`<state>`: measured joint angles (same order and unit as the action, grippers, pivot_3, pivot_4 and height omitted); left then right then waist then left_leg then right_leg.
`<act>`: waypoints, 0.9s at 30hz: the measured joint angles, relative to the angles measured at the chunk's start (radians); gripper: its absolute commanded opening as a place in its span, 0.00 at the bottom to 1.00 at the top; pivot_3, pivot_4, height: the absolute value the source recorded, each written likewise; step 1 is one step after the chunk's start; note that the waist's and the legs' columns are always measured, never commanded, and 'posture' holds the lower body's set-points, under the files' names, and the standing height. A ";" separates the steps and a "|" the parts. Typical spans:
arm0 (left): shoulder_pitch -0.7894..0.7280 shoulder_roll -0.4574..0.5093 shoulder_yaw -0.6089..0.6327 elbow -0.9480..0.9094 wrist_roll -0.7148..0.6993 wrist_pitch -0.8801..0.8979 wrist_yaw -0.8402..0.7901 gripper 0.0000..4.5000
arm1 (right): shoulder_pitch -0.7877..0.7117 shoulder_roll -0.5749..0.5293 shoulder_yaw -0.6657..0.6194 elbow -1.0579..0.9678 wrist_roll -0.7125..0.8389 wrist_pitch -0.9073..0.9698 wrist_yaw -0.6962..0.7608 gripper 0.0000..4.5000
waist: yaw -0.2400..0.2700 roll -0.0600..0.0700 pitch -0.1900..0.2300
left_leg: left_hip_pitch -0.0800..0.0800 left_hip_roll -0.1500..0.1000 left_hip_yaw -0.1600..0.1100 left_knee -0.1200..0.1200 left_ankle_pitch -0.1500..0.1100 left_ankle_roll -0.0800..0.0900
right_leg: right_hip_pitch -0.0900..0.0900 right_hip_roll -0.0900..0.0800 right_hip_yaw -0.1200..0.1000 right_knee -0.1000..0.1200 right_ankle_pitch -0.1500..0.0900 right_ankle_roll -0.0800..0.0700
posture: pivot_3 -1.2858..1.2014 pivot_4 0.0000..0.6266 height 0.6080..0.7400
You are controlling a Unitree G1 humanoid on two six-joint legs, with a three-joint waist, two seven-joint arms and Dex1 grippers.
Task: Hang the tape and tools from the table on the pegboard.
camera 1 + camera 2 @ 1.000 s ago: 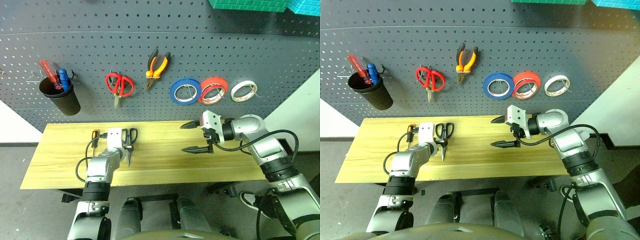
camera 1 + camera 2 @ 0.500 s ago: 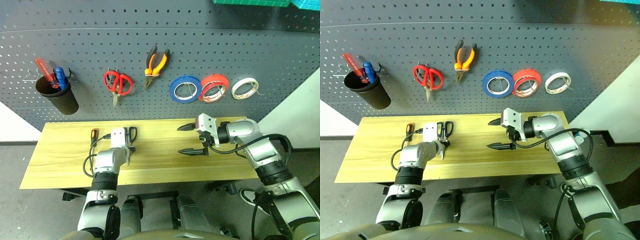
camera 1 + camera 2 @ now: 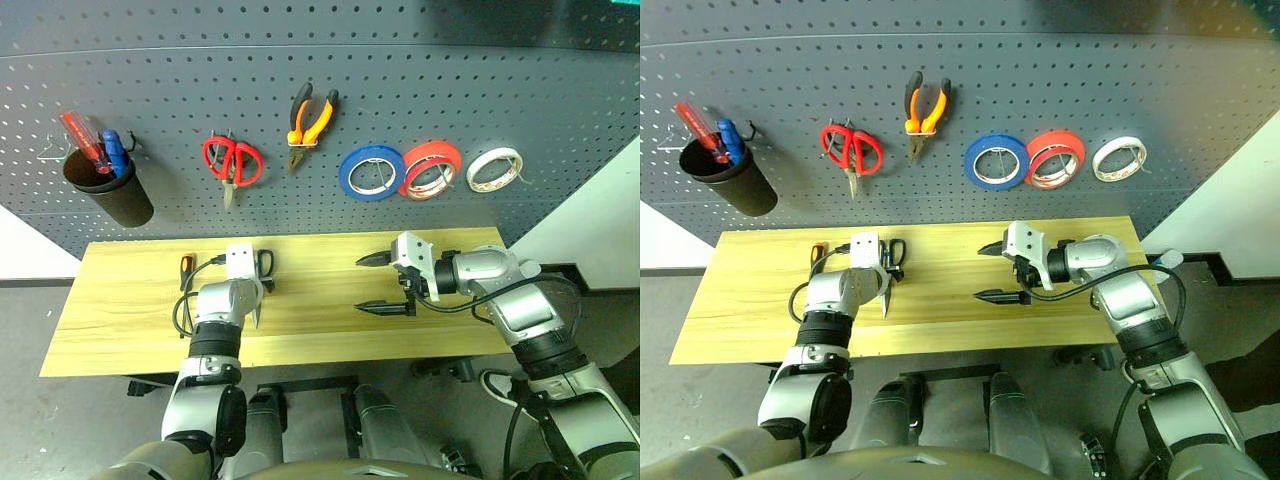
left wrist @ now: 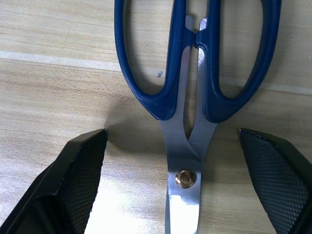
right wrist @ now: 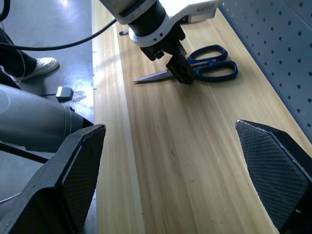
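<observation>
Left hand (image 4: 187, 185) fingers spread astride scissors (image 4: 195, 73), head view shows blade tips

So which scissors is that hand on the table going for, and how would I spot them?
Look at the wooden table below the grey pegboard. Near its back edge, toward the robot's left, dark-handled scissors lie flat between the open fingers of the left hand. The red-handled scissors hang on the pegboard instead.
</observation>
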<state>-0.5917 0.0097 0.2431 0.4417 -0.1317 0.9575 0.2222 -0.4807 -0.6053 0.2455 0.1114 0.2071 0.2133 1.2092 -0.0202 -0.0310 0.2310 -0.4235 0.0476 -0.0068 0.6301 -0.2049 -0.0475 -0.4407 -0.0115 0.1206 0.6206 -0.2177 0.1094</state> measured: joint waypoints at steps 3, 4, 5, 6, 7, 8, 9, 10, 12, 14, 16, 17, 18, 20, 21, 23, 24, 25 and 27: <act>0.019 0.010 -0.016 -0.030 0.000 0.021 -0.027 0.64 | 0.003 0.000 0.000 0.000 -0.008 -0.006 -0.007 1.00 | -0.003 0.000 0.000 | 0.000 0.000 0.000 0.000 0.000 0.000 | 0.000 0.000 0.000 0.000 0.000 0.000 | 0.53 0.42 1.00; 0.025 0.011 -0.018 -0.040 0.000 0.027 -0.030 0.58 | 0.004 0.000 0.000 0.000 -0.010 -0.008 -0.008 1.00 | -0.003 0.000 0.000 | 0.000 0.000 0.000 0.000 0.000 0.000 | 0.000 0.000 0.000 0.000 0.000 0.000 | 0.53 0.42 1.00; 0.029 0.006 -0.013 -0.052 -0.001 0.041 -0.028 0.50 | 0.004 -0.001 0.000 0.000 -0.013 -0.012 -0.011 1.00 | -0.004 0.000 0.000 | 0.000 0.000 0.000 0.000 0.000 0.000 | 0.000 0.000 0.000 0.000 0.000 0.000 | 0.53 0.42 1.00; 0.029 -0.003 -0.002 -0.062 -0.003 0.057 -0.021 0.43 | 0.004 -0.001 0.000 0.000 -0.019 -0.016 -0.014 1.00 | -0.003 0.000 0.000 | 0.000 0.000 0.000 0.001 0.000 0.000 | 0.000 0.000 0.000 0.000 0.000 0.000 | 0.53 0.42 1.00; 0.030 -0.010 0.008 -0.069 -0.005 0.065 -0.017 0.35 | 0.004 -0.001 0.001 0.000 -0.027 -0.022 -0.015 1.00 | -0.003 0.000 0.000 | 0.000 0.000 0.000 0.001 0.000 0.000 | 0.000 0.000 0.000 -0.001 0.000 0.000 | 0.53 0.42 1.00; 0.030 -0.012 0.011 -0.074 -0.007 0.073 -0.014 0.29 | 0.004 -0.001 0.002 0.000 -0.031 -0.026 -0.016 1.00 | -0.003 0.000 0.000 | 0.000 0.000 0.000 0.000 0.000 0.000 | 0.000 0.000 0.000 -0.002 0.000 0.000 | 0.53 0.42 1.00; 0.031 -0.014 0.018 -0.080 -0.009 0.084 -0.010 0.20 | 0.004 -0.002 0.002 0.000 -0.036 -0.028 -0.015 1.00 | -0.004 0.000 0.000 | 0.000 0.000 0.000 0.000 0.000 0.000 | 0.001 0.000 0.000 -0.002 0.000 0.000 | 0.53 0.42 1.00; 0.031 -0.014 0.022 -0.086 -0.011 0.087 -0.008 0.16 | 0.004 -0.002 0.002 0.002 -0.037 -0.028 -0.015 1.00 | -0.004 0.000 0.000 | 0.000 0.000 0.000 0.000 0.000 0.000 | 0.001 0.000 0.000 -0.003 0.000 0.000 | 0.53 0.41 1.00; 0.037 -0.015 0.022 -0.098 -0.010 0.096 -0.008 0.14 | 0.002 -0.002 0.002 0.006 -0.037 -0.030 -0.015 1.00 | -0.007 0.000 0.000 | 0.000 0.000 0.000 0.000 0.000 0.000 | 0.001 0.000 0.000 -0.003 0.000 0.000 | 0.53 0.40 1.00; 0.043 -0.013 0.016 -0.109 -0.007 0.102 -0.008 0.14 | -0.001 -0.002 0.002 0.020 -0.044 -0.042 -0.019 1.00 | -0.012 0.000 0.000 | 0.000 0.000 0.000 -0.001 0.000 0.000 | 0.001 0.000 0.000 -0.004 0.000 0.000 | 0.53 0.40 1.00; 0.048 -0.009 0.013 -0.118 -0.006 0.107 -0.009 0.14 | -0.008 -0.002 0.002 0.042 -0.056 -0.057 -0.025 1.00 | -0.019 0.000 0.000 | 0.000 0.000 0.000 -0.001 0.000 0.000 | 0.001 0.000 0.000 -0.004 0.000 0.000 | 0.53 0.38 1.00; 0.051 -0.008 0.012 -0.122 -0.006 0.111 -0.010 0.14 | -0.011 -0.002 0.002 0.051 -0.060 -0.062 -0.026 1.00 | -0.022 0.000 0.000 | 0.000 0.000 0.000 -0.001 0.000 0.000 | 0.001 0.000 0.000 -0.004 0.000 0.000 | 0.53 0.38 1.00; 0.055 0.001 0.006 -0.131 -0.006 0.120 -0.017 0.14 | -0.014 -0.001 0.002 0.056 -0.063 -0.068 -0.027 1.00 | -0.025 0.000 0.000 | 0.000 0.000 0.000 -0.001 0.000 0.000 | 0.001 0.000 0.000 -0.004 0.000 0.000 | 0.53 0.37 1.00; 0.085 0.028 -0.028 -0.169 -0.009 0.139 -0.066 0.14 | -0.020 0.000 0.001 0.065 -0.065 -0.076 -0.026 1.00 | -0.029 0.000 0.000 | 0.000 0.000 0.000 -0.002 0.000 0.000 | 0.001 0.000 0.000 -0.004 0.000 0.000 | 0.53 0.35 1.00; 0.100 0.053 -0.060 -0.186 -0.013 0.146 -0.107 0.14 | -0.023 0.000 0.001 0.072 -0.065 -0.079 -0.025 1.00 | -0.031 0.000 0.000 | 0.000 0.000 0.000 -0.002 0.000 0.000 | 0.000 0.000 0.000 -0.004 0.000 0.000 | 0.53 0.34 1.00; 0.129 0.100 -0.099 -0.217 -0.028 0.161 -0.184 0.14 | -0.034 0.002 0.001 0.079 -0.065 -0.087 -0.023 1.00 | -0.035 0.000 0.000 | 0.000 0.000 0.000 -0.003 0.000 0.000 | 0.000 0.000 0.000 -0.004 0.000 0.000 | 0.54 0.32 1.00; 0.144 0.126 -0.110 -0.236 -0.038 0.172 -0.220 0.14 | -0.043 0.004 0.001 0.085 -0.065 -0.090 -0.022 1.00 | -0.038 0.000 0.000 | -0.001 0.000 0.000 -0.003 0.000 0.000 | 0.000 0.000 0.000 -0.004 0.000 0.000 | 0.54 0.32 1.00; 0.158 0.149 -0.114 -0.255 -0.047 0.181 -0.247 0.14 | -0.049 0.005 0.000 0.089 -0.064 -0.092 -0.021 1.00 | -0.041 0.000 0.000 | -0.001 0.000 0.000 -0.003 0.000 0.000 | 0.000 0.000 0.000 -0.004 0.000 0.000 | 0.54 0.31 1.00; 0.187 0.206 -0.116 -0.299 -0.062 0.211 -0.299 0.14 | -0.054 0.007 -0.001 0.093 -0.064 -0.096 -0.019 1.00 | -0.046 0.000 0.000 | -0.001 0.000 0.000 -0.003 0.000 0.000 | -0.001 0.000 0.000 -0.004 0.000 0.000 | 0.54 0.30 1.00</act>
<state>-0.4052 0.2157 0.1269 0.1428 -0.1935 1.1681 -0.0769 -0.5349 -0.5982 0.2443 0.2042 0.1430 0.1171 1.1898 -0.0660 -0.0310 0.2311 -0.4250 0.0474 -0.0072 0.6269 -0.2051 -0.0477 -0.4415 -0.0117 0.1204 0.6168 -0.2174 0.1096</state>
